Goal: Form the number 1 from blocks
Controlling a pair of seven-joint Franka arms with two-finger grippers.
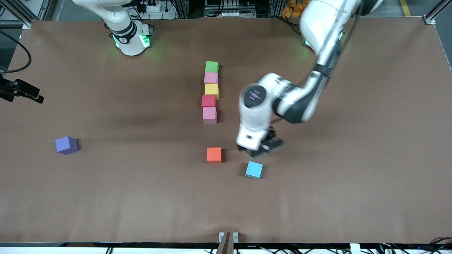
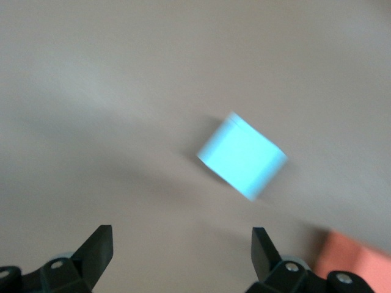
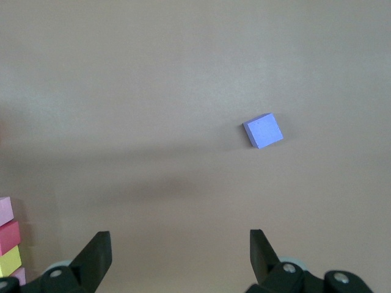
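Brown table (image 1: 353, 183): blocks (image 1: 210, 92) column runs toward front camera; left gripper (image 1: 263, 148), right gripper (image 3: 180, 250) fingers spread

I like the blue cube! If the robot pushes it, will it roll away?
Probably not: the light blue cube has flat faces, so it should slide or turn on the table. It looks matte, likely not slippery for the open left end effector above it.
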